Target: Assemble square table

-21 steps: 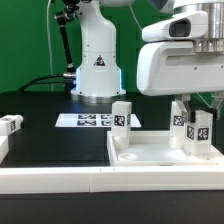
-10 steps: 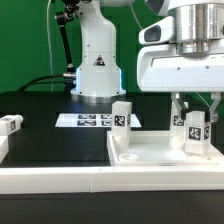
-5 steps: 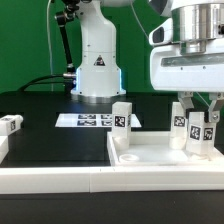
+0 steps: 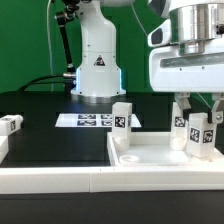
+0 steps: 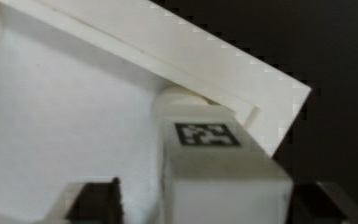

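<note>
The white square table slab (image 4: 150,152) lies at the exterior view's right, recessed face up. Three tagged white legs stand on it: one at its far left corner (image 4: 122,115), one at the far right (image 4: 180,122), and one nearer at the right (image 4: 200,138). My gripper (image 4: 200,114) is straight above that nearer leg, with a finger on each side. In the wrist view the leg (image 5: 215,150) stands by the slab's corner rim (image 5: 247,82). My gripper (image 5: 206,205) is closed on the leg, with the fingers touching it.
A fourth leg (image 4: 10,125) lies on the black table at the exterior view's far left. The marker board (image 4: 85,120) lies flat in front of the robot base (image 4: 97,65). A long white border wall (image 4: 60,182) runs along the front.
The gripper has turned about its axis. It stays over the nearer right leg, which sits a little lower.
</note>
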`<state>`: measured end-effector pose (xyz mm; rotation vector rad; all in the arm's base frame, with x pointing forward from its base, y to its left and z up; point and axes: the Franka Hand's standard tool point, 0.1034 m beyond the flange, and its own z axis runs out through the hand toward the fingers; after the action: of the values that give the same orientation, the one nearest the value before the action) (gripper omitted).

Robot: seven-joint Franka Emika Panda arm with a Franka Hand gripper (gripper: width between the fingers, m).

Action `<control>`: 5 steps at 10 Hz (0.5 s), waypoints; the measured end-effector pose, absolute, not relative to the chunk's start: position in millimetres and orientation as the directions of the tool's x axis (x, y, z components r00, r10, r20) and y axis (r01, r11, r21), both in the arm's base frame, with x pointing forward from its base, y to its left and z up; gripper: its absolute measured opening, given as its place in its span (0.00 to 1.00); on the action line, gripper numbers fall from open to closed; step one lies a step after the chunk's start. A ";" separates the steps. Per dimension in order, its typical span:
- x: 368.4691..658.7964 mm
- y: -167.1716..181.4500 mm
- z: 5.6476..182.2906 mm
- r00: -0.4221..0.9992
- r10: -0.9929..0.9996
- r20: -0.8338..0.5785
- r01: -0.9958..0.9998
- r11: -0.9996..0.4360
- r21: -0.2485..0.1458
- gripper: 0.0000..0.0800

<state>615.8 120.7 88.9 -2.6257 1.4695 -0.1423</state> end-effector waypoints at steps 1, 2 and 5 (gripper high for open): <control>615.9 122.7 89.2 0.606 -0.794 0.037 -0.782 -0.604 -0.153 0.64; 615.3 124.5 89.1 0.696 -0.716 0.055 -0.704 -0.695 -0.144 0.78; 616.7 122.6 87.2 0.887 -0.451 0.101 -0.440 -0.891 -0.113 0.81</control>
<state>616.7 122.6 87.2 -2.9664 0.7015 -0.1906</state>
